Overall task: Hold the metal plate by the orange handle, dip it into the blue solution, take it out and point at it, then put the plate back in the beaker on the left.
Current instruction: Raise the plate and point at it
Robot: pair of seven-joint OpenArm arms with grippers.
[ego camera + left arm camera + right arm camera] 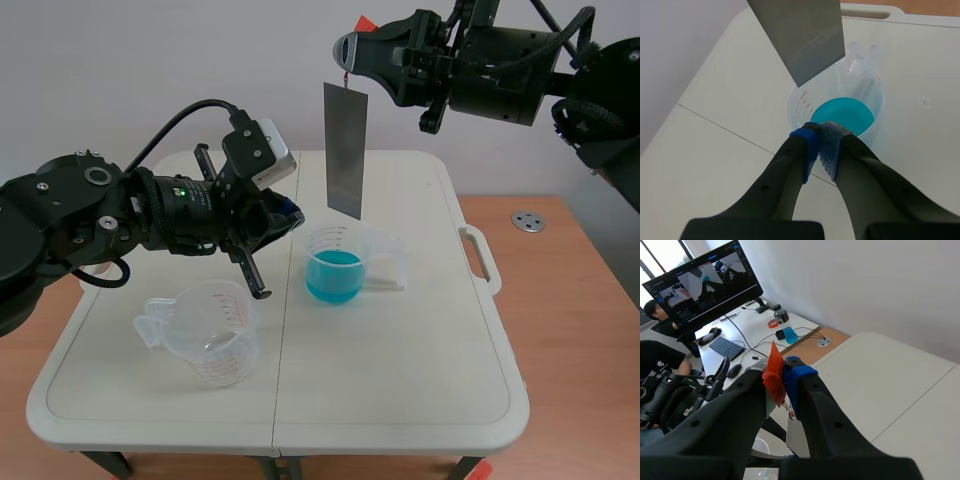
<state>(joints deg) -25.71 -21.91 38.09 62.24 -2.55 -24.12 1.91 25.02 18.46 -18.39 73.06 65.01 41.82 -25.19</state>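
The right gripper [347, 52] is pinching the orange handle [773, 375], with the metal plate [345, 150] hanging upright above the cup of blue liquid [335, 265] on the white folding table [400, 370]. The left gripper [819, 135], fingers pressed together on nothing, is hovering beside it. An empty cup [205, 335] is standing at left. A pale wall [150, 60] is rising behind.

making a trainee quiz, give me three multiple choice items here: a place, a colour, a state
1. Where is the metal plate? A) lying flat B) hanging above the blue solution C) dipped in it
2. Handle colour in the right gripper? A) green B) orange C) white
3. The left gripper is? A) open B) holding the plate C) shut on nothing
B, its edge clears the beaker rim; B, orange shows between the fingers; C, its pads meet empty.
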